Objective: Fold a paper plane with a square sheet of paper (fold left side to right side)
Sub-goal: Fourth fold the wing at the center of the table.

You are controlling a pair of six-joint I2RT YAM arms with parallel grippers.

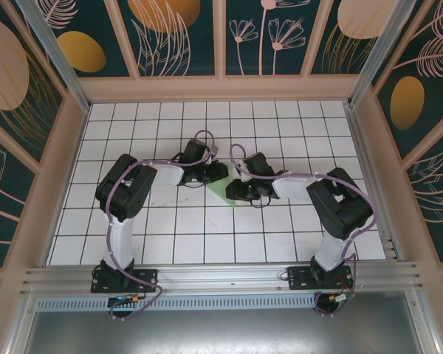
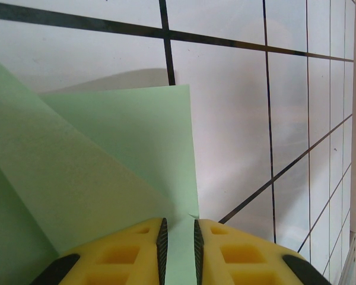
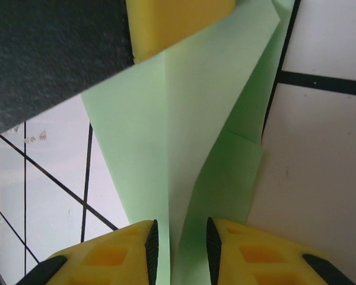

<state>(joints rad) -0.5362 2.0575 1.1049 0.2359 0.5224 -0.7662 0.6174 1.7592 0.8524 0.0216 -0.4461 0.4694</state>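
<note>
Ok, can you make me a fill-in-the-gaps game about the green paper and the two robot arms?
The thin folded sheet of paper is pale ___. Under it is a table of white square tiles with ___ lines. The left gripper and the right gripper both have chunky fingers coloured ___. Seen from above, the paper sits ___ the two grippers.
Missing words: green; black; yellow; between.
</note>
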